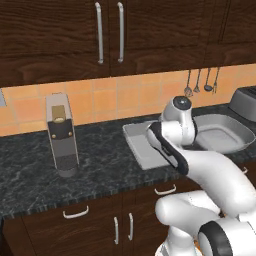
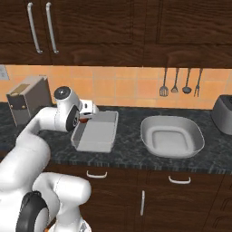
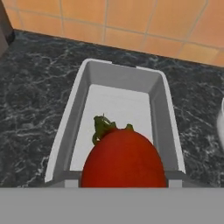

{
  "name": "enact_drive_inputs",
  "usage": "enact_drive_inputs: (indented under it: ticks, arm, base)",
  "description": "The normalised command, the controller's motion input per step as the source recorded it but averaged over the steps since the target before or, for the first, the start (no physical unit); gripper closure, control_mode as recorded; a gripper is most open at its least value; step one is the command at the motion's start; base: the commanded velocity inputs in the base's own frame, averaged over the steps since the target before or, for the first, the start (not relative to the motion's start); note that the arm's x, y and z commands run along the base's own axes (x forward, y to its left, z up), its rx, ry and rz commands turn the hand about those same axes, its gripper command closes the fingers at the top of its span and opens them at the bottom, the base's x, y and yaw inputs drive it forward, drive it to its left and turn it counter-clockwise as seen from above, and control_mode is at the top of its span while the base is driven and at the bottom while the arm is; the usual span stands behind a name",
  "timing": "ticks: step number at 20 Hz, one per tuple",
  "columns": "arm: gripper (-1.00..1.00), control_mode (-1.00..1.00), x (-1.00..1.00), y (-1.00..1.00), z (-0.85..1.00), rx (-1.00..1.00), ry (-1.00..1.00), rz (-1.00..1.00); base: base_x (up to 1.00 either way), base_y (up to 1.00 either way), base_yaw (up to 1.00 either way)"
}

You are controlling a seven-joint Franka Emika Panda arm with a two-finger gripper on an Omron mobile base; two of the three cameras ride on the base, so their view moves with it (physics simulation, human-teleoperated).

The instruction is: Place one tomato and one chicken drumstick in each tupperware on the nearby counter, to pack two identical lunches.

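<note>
Left base view: white arm bends from lower right up over the counter (image 1: 75, 175), its wrist blocking the back right of the rectangular tupperware (image 1: 137, 147). The rounded, shallower tupperware (image 1: 235, 137) sits just to the right, apart from the first. A tall coffee machine (image 1: 61, 135) stands on the counter well to the left. A toaster (image 1: 245, 102) is at far right against the tiled wall; utensils (image 1: 202, 82) hang above.

Right base view: the arm reaches in from the left, the gripper (image 2: 84, 120) hanging over the far-left corner of the rectangular tub. A bit of red shows at the hand, too small to make out there. The rounded tub looks bare inside.

Hand view: looking down into the rectangular tub, pale floor visible. A tomato (image 3: 124, 159), red with a green stem, sits large at the bottom edge, pinched between the jaws and held above the tub. Fingertips themselves hidden by the fruit
</note>
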Motion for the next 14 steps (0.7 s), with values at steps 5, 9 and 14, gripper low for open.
enact_drive_inputs:
  ticks: [5, 9, 14]
  arm:
    - [1.00, -1.00, 0.62, 0.01, -0.36, 0.01, 0.00, -0.01]
    - [-1.00, -1.00, 0.58, 0.05, -0.29, 0.00, 0.00, 0.00]
    - [-1.00, -1.00, 0.38, -0.04, -0.16, 0.03, 0.00, 0.00]
  base:
    - [0.00, 0.00, 0.00]
    - [0.00, 0.00, 0.00]
    - [0.00, 0.00, 0.00]
